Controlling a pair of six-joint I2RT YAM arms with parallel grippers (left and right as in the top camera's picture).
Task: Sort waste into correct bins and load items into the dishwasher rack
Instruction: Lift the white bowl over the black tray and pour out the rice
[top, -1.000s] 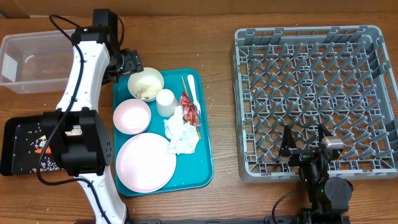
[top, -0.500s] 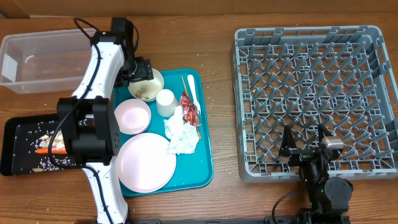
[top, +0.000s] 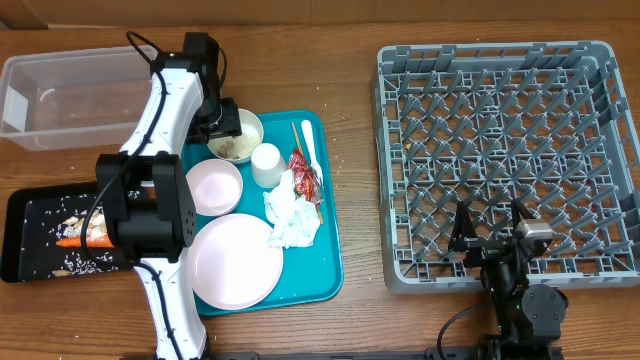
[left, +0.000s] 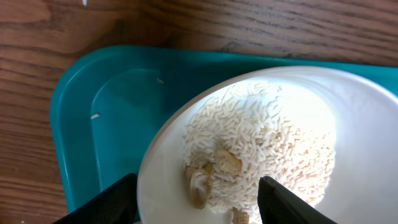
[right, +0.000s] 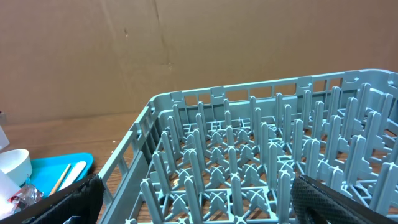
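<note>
A small white bowl of rice and beige scraps sits at the back left of the teal tray. My left gripper is open over the bowl's left rim. In the left wrist view its fingers straddle the bowl's left side. Also on the tray are a pale pink bowl, a round plate, a white cup, a crumpled napkin, a red wrapper, a white fork and chopsticks. My right gripper is open and empty at the near edge of the grey dishwasher rack, whose pegs fill the right wrist view.
A clear tub stands at the back left. A black tray at the left holds an orange carrot piece and rice scraps. My left arm crosses over the black tray's right end and the teal tray's left edge.
My left gripper has moved right and nearer, from beside the teal tray's back-left corner to over the rice bowl. The right arm has not moved.
</note>
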